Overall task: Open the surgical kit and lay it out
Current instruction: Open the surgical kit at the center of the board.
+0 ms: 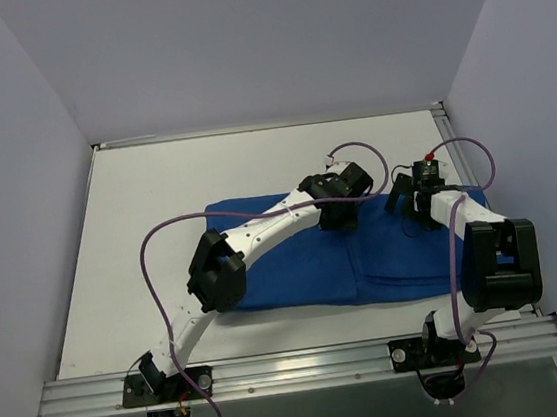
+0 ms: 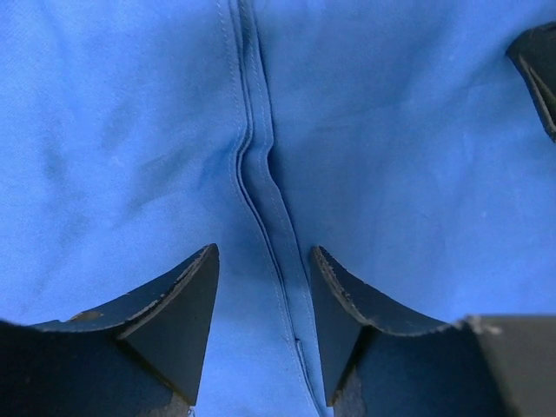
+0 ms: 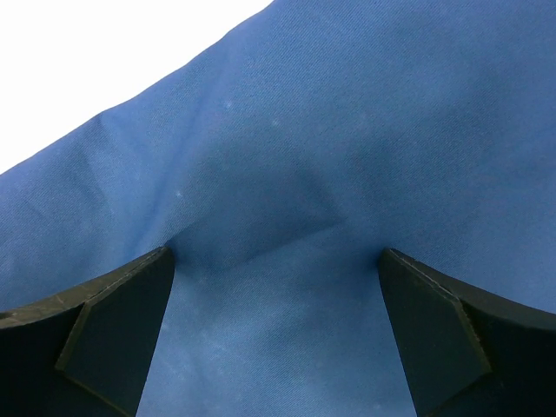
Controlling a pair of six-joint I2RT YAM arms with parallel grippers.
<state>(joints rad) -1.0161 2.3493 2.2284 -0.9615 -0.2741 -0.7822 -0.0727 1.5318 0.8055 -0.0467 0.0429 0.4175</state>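
On the right-centre of the white tabletop [image 1: 157, 202], near its right edge, lies the folded blue cloth surgical wrap [image 1: 295, 267], still closed. Only the left wrist view shows a stitched hem [image 2: 261, 174] running between the left gripper [image 2: 263, 249] fingers, which are apart and unclamped. The right gripper [image 3: 275, 253] is fully spread, tips on the cloth. Plain grey walls [image 1: 239, 42] enclose the table.

A white table [image 1: 158, 212] is filling the middle of the top view, with pale wall panels [image 1: 10, 148] closing it in at left, right and back and a metal rail [image 1: 297, 367] running along its lower edge. A blue cloth wrap [image 1: 295, 267] is lying directly on it, spreading from the centre toward the right of the frame, with a stitched hem [image 2: 261, 217] running across its top layer.
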